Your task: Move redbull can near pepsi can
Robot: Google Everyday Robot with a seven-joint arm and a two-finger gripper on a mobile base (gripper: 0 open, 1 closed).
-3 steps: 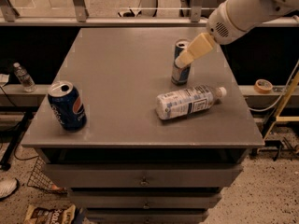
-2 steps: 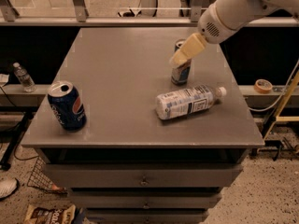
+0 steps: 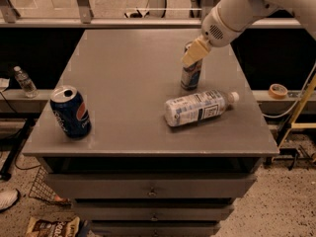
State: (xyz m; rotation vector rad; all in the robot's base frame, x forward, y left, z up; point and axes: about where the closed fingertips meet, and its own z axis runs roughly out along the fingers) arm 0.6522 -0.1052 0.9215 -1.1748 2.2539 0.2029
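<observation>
The redbull can [image 3: 190,74] stands upright on the grey table [image 3: 128,73], right of centre; it is slim, blue and silver. The pepsi can [image 3: 70,111], wider and dark blue with a round logo, stands near the table's front left corner. My gripper [image 3: 194,53] comes down from the upper right on a white arm and sits at the top of the redbull can, its cream fingers covering the can's upper part.
A clear plastic water bottle [image 3: 197,107] lies on its side just in front of the redbull can. A small bottle [image 3: 24,82] stands on a ledge at the left. A tape roll [image 3: 278,91] lies at the right. Drawers are below the tabletop.
The gripper and arm have shifted a little down and left over the redbull can. The cans and the bottle have not moved.
</observation>
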